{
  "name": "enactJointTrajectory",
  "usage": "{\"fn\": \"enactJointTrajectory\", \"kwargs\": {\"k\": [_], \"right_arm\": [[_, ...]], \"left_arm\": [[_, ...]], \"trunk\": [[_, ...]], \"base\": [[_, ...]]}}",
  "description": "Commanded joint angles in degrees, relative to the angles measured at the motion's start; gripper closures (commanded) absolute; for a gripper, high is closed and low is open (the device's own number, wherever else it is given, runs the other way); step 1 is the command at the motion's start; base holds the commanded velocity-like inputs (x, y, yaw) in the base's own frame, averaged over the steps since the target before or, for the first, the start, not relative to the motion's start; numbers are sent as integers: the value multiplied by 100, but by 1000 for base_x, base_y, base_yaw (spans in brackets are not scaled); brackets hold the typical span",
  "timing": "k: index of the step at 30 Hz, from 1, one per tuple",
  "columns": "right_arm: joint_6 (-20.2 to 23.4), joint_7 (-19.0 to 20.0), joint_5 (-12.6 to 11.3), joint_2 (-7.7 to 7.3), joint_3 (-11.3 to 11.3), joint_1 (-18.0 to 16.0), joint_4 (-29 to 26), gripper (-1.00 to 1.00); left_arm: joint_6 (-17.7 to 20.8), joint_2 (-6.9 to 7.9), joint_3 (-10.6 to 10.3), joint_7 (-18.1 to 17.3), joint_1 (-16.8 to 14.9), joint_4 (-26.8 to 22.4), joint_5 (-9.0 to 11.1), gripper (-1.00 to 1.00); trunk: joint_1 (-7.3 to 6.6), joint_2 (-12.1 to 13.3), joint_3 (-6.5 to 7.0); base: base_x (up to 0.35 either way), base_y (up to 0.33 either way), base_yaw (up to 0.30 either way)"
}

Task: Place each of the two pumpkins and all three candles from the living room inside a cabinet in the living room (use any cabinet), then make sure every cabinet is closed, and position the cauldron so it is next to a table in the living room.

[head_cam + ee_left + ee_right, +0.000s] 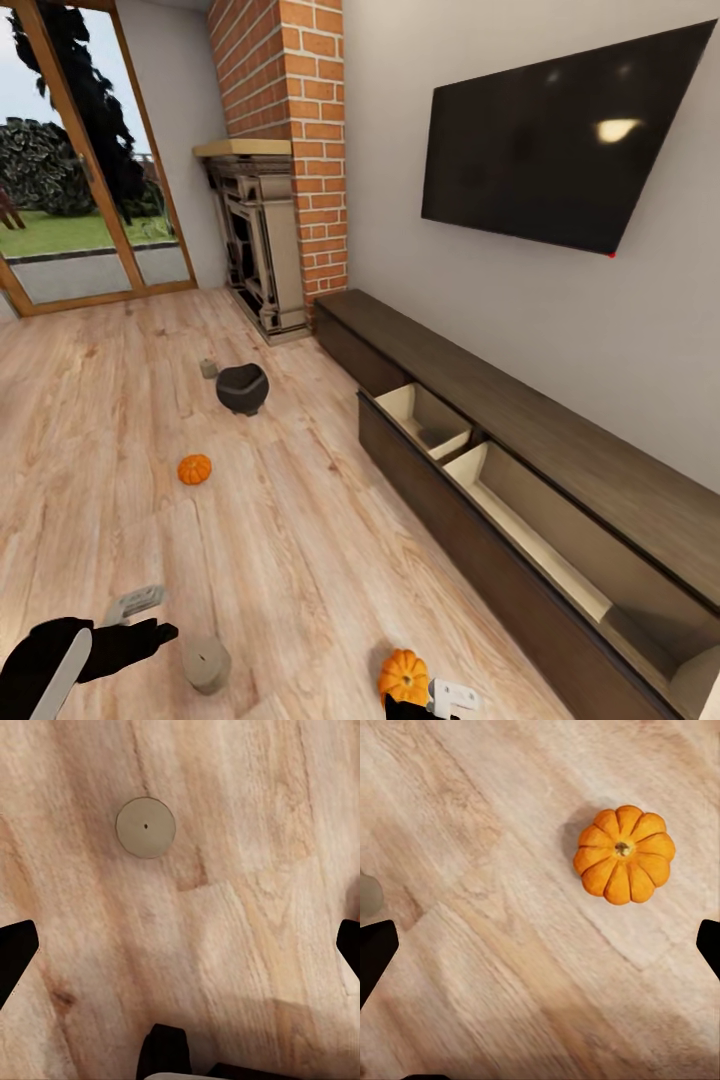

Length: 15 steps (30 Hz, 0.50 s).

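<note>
Below right end effector [540, 945], pumpkin [623, 854], apart

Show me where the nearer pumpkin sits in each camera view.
Head view: nearer pumpkin at the bottom edge, right of centre.
Left wrist view: not in it.
Right wrist view: pumpkin upper right, on bare floor.
Shared landmark: the candle, also seen from above in the left wrist view.

Cauldron [242, 388] stands left of the cabinet [520, 480], candle [208, 368] beside it.
</note>
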Motion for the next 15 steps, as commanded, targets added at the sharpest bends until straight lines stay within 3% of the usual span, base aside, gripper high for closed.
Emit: {"fn": "enactJointTrajectory", "kwargs": {"k": [1,15], "right_arm": [[23,-43,-44,-4,23,-1,-13,-100],[23,-43,-44,-4,25,-1,-10,-100]], "left_arm": [[24,-1,10,-49,-3,-2,-39,-100],[25,-2,9,-46,-3,-2,-39,-100]], "trunk": [[0,-2,-5],[0,-2,-5]], "base": [[52,214,0],[14,157,0]]}}
